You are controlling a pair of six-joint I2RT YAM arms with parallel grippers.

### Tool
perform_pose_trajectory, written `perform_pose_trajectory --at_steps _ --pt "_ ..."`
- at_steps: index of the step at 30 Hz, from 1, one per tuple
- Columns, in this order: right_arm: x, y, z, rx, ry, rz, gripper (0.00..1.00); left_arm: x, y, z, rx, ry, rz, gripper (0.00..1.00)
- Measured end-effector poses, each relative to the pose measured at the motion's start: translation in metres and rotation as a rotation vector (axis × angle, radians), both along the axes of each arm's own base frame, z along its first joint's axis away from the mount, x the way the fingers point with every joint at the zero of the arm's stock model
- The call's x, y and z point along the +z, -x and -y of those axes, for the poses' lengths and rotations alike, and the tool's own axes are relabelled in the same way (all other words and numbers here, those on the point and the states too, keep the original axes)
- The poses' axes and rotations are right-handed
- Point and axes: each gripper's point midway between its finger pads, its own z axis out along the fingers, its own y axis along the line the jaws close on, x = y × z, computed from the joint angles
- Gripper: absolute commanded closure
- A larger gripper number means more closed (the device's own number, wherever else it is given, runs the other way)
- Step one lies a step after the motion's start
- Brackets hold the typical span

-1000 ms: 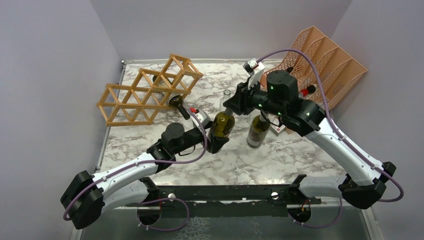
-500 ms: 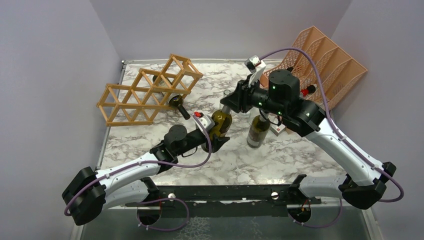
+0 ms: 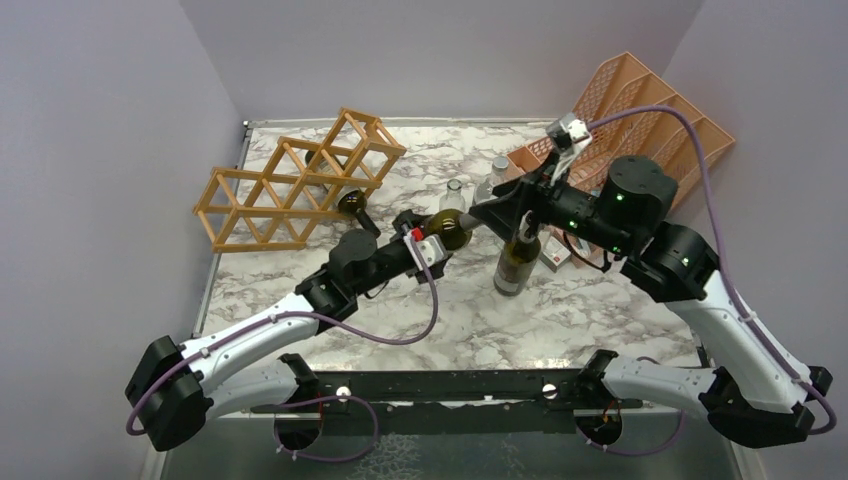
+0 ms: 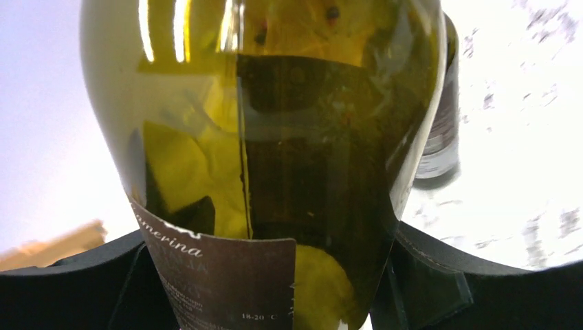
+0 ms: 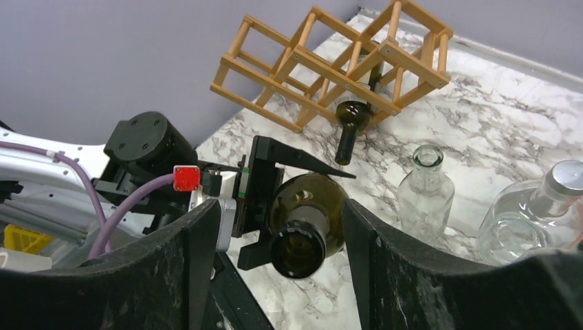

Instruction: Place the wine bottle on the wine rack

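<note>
Your left gripper (image 3: 430, 240) is clamped on the wine bottle (image 5: 306, 220), which is held tilted over the table with its neck up toward the right gripper (image 3: 483, 214) — fingers spread, holding nothing — while the wine rack (image 3: 300, 180) lies beyond its base, far-left, nearer the left arm.

This is a robot lab test cell, not a home. Plain grey walls (image 3: 110, 150) box in a small marble-patterned table (image 3: 470, 320). Two white robot arms (image 3: 260, 335) are bolted to a black rail (image 3: 450, 385) at its near edge, with purple cables (image 3: 436, 300) looped along them. A wooden wine rack (image 3: 290, 180), an orange file organiser (image 3: 660, 110) and bottles (image 3: 517, 262) sit on the top.
</note>
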Motion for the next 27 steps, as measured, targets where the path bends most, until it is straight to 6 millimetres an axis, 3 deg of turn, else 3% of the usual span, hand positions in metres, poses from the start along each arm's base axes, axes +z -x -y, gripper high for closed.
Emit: perform_pose_trajectory --at_steps 7,10,16,24,27 --pt "0.028 0.022 0.023 0.016 -0.010 0.071 0.32 0.043 -0.017 -0.002 -0.046 -0.305 0.319 1.00" --pt "0.018 0.027 0.030 0.022 0.041 0.071 0.31 0.045 -0.022 -0.008 -0.059 -0.433 0.439 1.00" --pt "-0.031 0.027 0.033 0.040 0.195 0.001 0.30 0.036 -0.028 -0.018 -0.090 -0.643 0.605 1.00" --pt "-0.117 0.020 0.022 0.104 0.410 -0.162 0.34 0.047 -0.033 -0.026 -0.081 -0.769 0.769 1.00" --pt "-0.138 0.019 0.016 0.134 0.453 -0.205 0.37 0.052 -0.033 -0.030 -0.072 -0.787 0.806 1.00"
